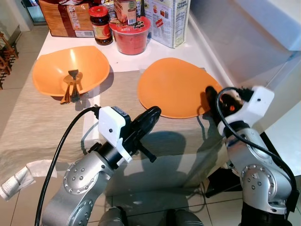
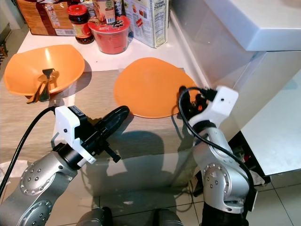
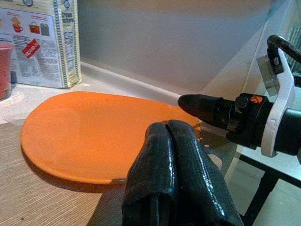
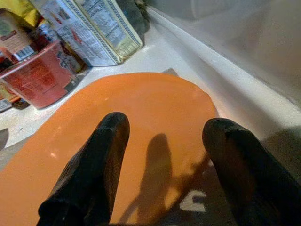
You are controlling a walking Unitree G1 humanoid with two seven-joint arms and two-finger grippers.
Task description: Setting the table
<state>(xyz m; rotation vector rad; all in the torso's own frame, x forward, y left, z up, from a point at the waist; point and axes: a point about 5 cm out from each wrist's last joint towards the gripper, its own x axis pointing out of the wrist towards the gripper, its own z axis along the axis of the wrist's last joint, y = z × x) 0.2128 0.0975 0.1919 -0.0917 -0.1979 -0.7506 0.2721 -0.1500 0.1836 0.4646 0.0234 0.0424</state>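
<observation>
Nearest the robot, the left gripper [image 1: 151, 114] hovers above the beige woven table mat [image 1: 42, 122], its two black fingers pressed flat together and holding nothing, tip aimed toward the near rim of the flat round orange plate [image 1: 171, 87]. The right gripper [image 4: 164, 141] sits at that plate's right edge, jaws spread wide with one finger on either side of the rim area and the plate's surface showing between them, not yet closed on anything. The plate lies mostly on the mat, with only its far edge over the white counter [image 1: 200, 49], close to the wall. The step in hand looks like taking hold of this plate to place it; the next move would call for the right gripper to lower and pinch the thin rim squarely, since the smooth plate could slide toward the wall. Farther off to the left, the deep orange bowl [image 1: 51, 70] holds dark utensils [image 1: 73, 87], and behind stand a red cup-noodle tub [image 1: 130, 35], a dark jar with a red lid [image 1: 100, 24] and a cereal box [image 1: 168, 19].
</observation>
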